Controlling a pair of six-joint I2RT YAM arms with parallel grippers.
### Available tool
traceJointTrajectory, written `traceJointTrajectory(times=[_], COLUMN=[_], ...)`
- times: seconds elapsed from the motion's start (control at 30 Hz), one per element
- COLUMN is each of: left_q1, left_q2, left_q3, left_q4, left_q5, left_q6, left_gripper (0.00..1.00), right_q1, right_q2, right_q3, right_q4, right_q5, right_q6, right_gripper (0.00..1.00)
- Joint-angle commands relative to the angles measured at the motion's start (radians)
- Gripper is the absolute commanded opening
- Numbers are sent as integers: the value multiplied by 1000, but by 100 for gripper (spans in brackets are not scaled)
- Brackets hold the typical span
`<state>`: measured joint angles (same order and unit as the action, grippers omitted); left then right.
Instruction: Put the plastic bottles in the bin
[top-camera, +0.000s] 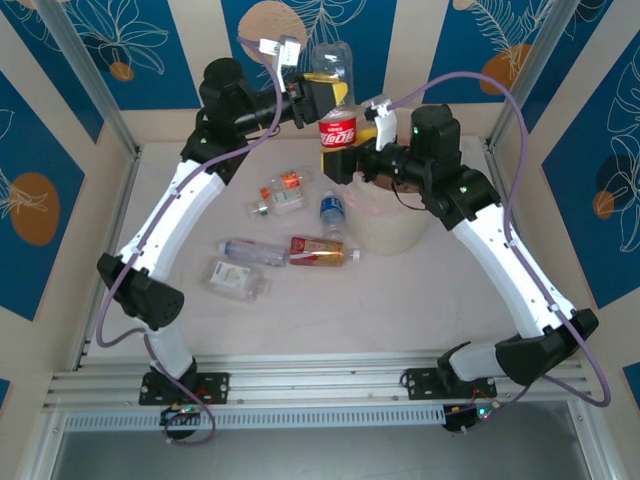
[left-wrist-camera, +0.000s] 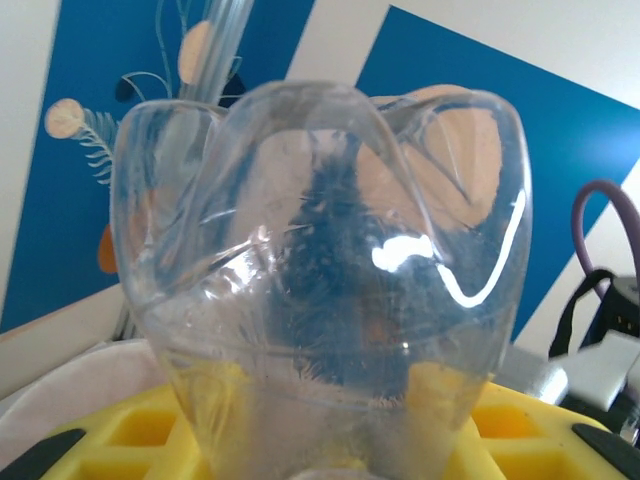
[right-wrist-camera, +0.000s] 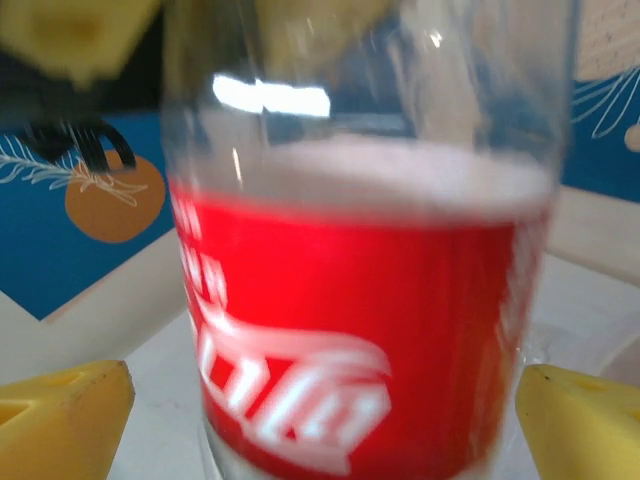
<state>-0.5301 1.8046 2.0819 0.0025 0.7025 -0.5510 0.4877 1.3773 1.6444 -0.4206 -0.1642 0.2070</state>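
- Closest to me are the shiny metal rails at the near edge, and both arms are bolted there.
- The table is flat and pale cream.
- Some plastic bottles lie loose in the middle. The flat clear bottle is nearest. Behind it the bluish-label bottle and the brown-label bottle lie end to end.
- A bit farther, the blue-label bottle is just beside the bin. The two little bottles lie close together to its left.
- The bin is round and cream-white, right of the middle. The right arm hides only part of it.
- Far back, the walls are blue with white stripes and leaf drawings.
- The left arm climbs the left side, bends at its elbow and reaches to the far middle.
- The left gripper has its fingers squeezed tight on the clear end of the red-label bottle, holding it up in the air.
- The right arm climbs the right side and reaches over the bin.
- The right gripper has its yellow fingers spread apart, one on each side of the red label. I see a gap at one finger, and I cannot tell at the other.
- The held bottle is near the bin's far left rim. I cannot tell if it is over the opening.
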Motion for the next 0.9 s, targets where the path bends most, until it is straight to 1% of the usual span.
traceJointTrajectory(times=[0.0, 0.1, 0.27, 0.33, 0.37, 0.4, 0.47, 0.5, 0.53, 0.6, 0.63, 0.73, 0.87], left_q1=[-34, -45, -59, -62, -64, -65, -65, -65, -65, -65, -64, -63, -59], left_q2=[30, 62, 125, 151, 163, 174, 192, 200, 203, 201, 198, 178, 109], left_q3=[82, 129, 216, 259, 279, 301, 339, 357, 372, 379, 379, 376, 322], left_q4=[-13, -41, -60, -88, -104, -120, -153, -178, -195, -231, -245, -303, -369], left_q5=[50, 55, 95, 102, 104, 105, 97, 85, 74, 37, 19, -42, -177], left_q6=[9, 28, 50, 77, 91, 100, 114, 124, 133, 153, 161, 202, 252], left_gripper=[41, 42, 44, 47, 48, 51, 58, 67, 77, 98, 100, 99, 99], right_q1=[-9, -12, -20, -21, -23, -24, -24, -24, -25, -27, -28, -28, -27], right_q2=[35, 63, 93, 101, 104, 107, 114, 117, 118, 118, 118, 114, 103], right_q3=[76, 116, 135, 135, 135, 135, 134, 131, 127, 111, 102, 62, -13], right_q4=[10, 1, -2, 3, 10, 15, 27, 36, 46, 72, 87, 134, 215], right_q5=[-24, -3, 75, 117, 148, 178, 232, 259, 277, 308, 324, 380, 470], right_q6=[-29, -45, -61, -67, -69, -74, -84, -89, -93, -104, -105, -113, -125], right_gripper=[99, 96, 83, 71, 63, 56, 43, 37, 34, 32, 31, 28, 26])
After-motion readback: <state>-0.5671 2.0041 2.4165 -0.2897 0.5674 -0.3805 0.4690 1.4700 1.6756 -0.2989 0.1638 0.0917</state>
